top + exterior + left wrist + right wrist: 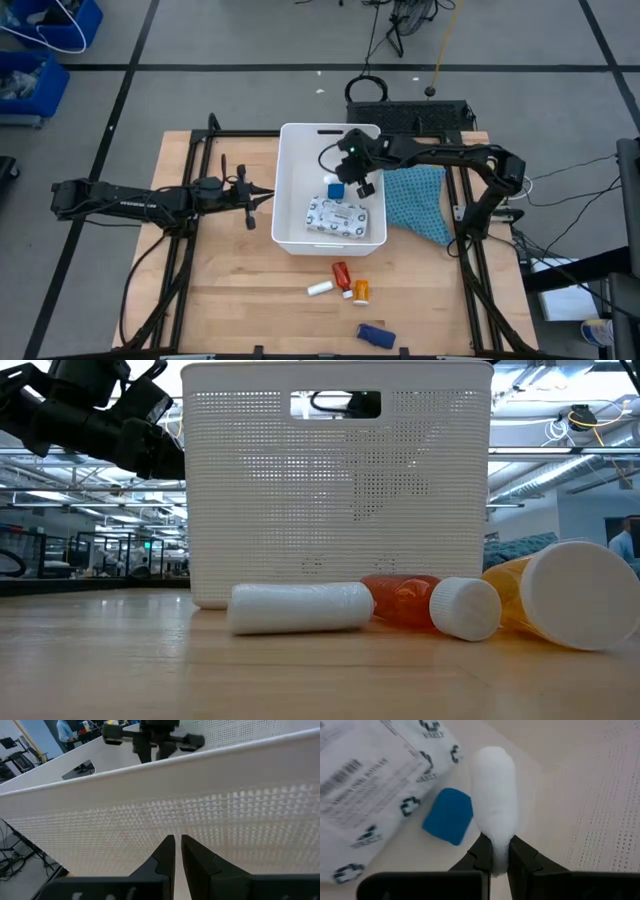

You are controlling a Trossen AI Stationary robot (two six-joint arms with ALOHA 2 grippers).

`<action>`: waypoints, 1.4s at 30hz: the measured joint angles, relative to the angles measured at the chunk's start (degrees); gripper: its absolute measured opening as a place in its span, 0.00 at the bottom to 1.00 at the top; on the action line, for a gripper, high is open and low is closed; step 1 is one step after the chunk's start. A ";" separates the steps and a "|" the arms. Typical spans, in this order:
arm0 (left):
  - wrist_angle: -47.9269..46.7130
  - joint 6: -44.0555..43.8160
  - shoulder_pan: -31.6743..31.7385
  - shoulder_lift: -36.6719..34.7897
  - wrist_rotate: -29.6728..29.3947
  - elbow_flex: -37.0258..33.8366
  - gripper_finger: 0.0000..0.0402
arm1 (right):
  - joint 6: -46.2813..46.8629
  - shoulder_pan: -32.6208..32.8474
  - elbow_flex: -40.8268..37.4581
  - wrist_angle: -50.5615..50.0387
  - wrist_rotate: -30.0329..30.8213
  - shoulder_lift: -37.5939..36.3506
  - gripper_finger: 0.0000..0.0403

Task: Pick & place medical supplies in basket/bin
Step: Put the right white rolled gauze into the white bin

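The right end effector (495, 857) is pinching a white tube (494, 805) by one end, its long axis hanging straight down over the tub (292, 190) floor, beside the blue cube (448, 816) at 9 o'clock.

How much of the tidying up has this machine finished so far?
Done: the white packet and blue cube lie in the white tub. In hand: the right gripper holds a white roll over the tub. Left: white tube, red bottle, orange bottle, dark blue piece.
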 joint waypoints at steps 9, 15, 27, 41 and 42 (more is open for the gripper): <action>-0.03 0.03 0.00 0.00 0.01 0.00 0.09 | -2.24 1.82 0.09 2.22 -0.61 1.24 0.05; -0.08 0.02 0.00 0.00 0.02 0.00 0.09 | 2.76 1.14 0.15 3.33 -1.42 6.15 0.05; -0.03 0.04 0.00 0.00 0.43 0.00 0.09 | 6.82 0.62 0.42 3.95 -1.78 12.72 0.05; -0.04 0.04 0.01 -0.02 0.37 0.00 0.09 | 10.44 1.64 0.00 12.69 -3.78 9.33 0.04; -0.02 0.07 0.00 -0.02 0.39 0.00 0.09 | 10.98 1.74 0.00 12.80 -5.31 9.22 0.04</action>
